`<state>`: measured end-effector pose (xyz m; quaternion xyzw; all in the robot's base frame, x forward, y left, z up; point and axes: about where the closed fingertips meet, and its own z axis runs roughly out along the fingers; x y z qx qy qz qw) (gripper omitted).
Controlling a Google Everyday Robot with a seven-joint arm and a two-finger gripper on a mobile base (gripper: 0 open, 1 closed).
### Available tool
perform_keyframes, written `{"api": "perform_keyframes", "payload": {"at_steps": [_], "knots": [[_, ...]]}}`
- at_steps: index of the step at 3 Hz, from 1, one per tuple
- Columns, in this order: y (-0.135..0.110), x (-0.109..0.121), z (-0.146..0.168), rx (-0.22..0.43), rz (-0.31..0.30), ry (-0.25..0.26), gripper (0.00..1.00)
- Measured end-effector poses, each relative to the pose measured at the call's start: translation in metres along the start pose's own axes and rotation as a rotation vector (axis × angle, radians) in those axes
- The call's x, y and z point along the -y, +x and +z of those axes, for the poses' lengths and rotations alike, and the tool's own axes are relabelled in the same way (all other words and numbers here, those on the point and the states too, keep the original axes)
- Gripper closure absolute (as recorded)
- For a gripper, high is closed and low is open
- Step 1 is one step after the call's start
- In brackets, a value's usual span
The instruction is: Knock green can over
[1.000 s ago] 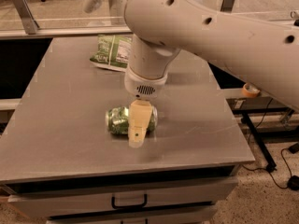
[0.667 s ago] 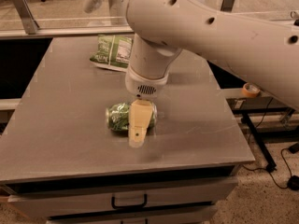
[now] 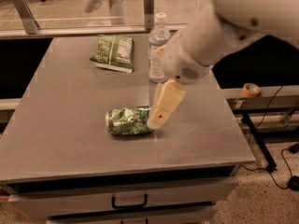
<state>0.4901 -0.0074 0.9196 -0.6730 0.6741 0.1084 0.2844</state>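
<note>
Evidently toppled, the green can (image 3: 128, 120) lies on the surface (image 3: 65, 134), long axis left-right, right end touching the gripper (image 3: 158, 118), which is fully open.

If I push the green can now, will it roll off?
The green can lies on its side, so it could roll, though its dents probably stop it quickly. It looks crumpled and likely light, so the gripper at one end would probably slide it easily.

high oblique view onto table (image 3: 70, 139), jaws central
</note>
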Motion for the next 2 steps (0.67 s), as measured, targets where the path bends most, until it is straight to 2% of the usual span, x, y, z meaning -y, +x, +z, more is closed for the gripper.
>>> {"api": "perform_keyframes", "payload": {"at_steps": [1, 2], "knots": [[0.0108, -0.0052, -0.0213, 0.057, 0.007, 0.024, 0.0], [0.0106, -0.0055, -0.0212, 0.057, 0.007, 0.023, 0.0]]}}
